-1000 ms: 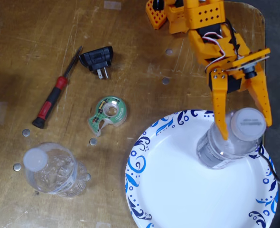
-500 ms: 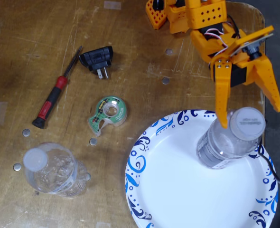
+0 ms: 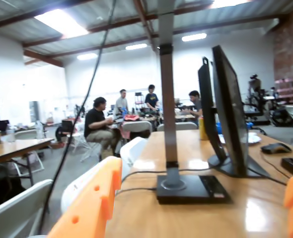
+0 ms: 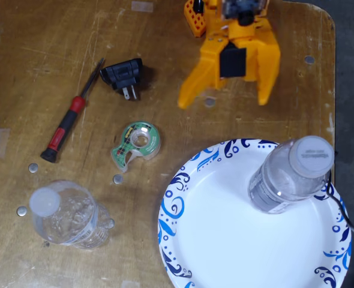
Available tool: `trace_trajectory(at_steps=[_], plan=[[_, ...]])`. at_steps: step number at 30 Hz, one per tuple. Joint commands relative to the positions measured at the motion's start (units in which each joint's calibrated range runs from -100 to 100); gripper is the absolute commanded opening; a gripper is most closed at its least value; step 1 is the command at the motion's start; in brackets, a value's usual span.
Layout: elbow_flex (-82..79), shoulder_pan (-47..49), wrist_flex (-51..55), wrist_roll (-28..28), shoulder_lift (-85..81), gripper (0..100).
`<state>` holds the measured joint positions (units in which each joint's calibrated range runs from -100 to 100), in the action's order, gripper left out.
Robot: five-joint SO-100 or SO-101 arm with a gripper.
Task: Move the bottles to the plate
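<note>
In the fixed view, one bottle is seen standing upright on the plate, toward the plate's two o'clock edge, its whitish cap turned up at the camera and its label partly visible as a dark band around the body. The plate, white with blue swirls on its rim, is placed at the lower right of the table, and part of it is cut off by the bottom edge of the picture. The second bottle is found well apart from the plate, at about nine o'clock from it, standing on the bare wood near the lower left corner; its cap is also whitish.

The gripper is seen at twelve o'clock from the plate, above the wood and clear of both bottles. Its two orange fingers are spread wide, and nothing is held between them. In the wrist view only orange finger tips are shown, at the lower left and at the lower right edge, with a room of desks, monitors and seated people behind them; neither bottle nor plate is shown there.

Between the gripper and the second bottle, other things are laid on the table: a roll of tape in a green dispenser just off the plate's ten o'clock edge, a black plug adapter farther up, and a screwdriver with a red and black handle lying slantwise to the left of both.
</note>
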<state>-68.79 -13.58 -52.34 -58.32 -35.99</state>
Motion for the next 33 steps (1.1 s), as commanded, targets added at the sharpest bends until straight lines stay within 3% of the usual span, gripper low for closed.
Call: trace_trajectory(at_steps=[1, 5, 9, 18, 26, 33], plan=[[6.27, -3.51, 20.31, 0.05, -8.11, 34], [17.71, -7.71, 43.2, 1.2, -10.38, 34], [27.62, -13.1, 51.56, 1.88, -6.25, 34], [40.42, -17.41, 51.3, 1.88, 9.51, 34], [46.45, -20.43, 38.5, 4.64, 25.37, 34], [53.66, -22.48, 36.07, 4.8, 33.46, 34]])
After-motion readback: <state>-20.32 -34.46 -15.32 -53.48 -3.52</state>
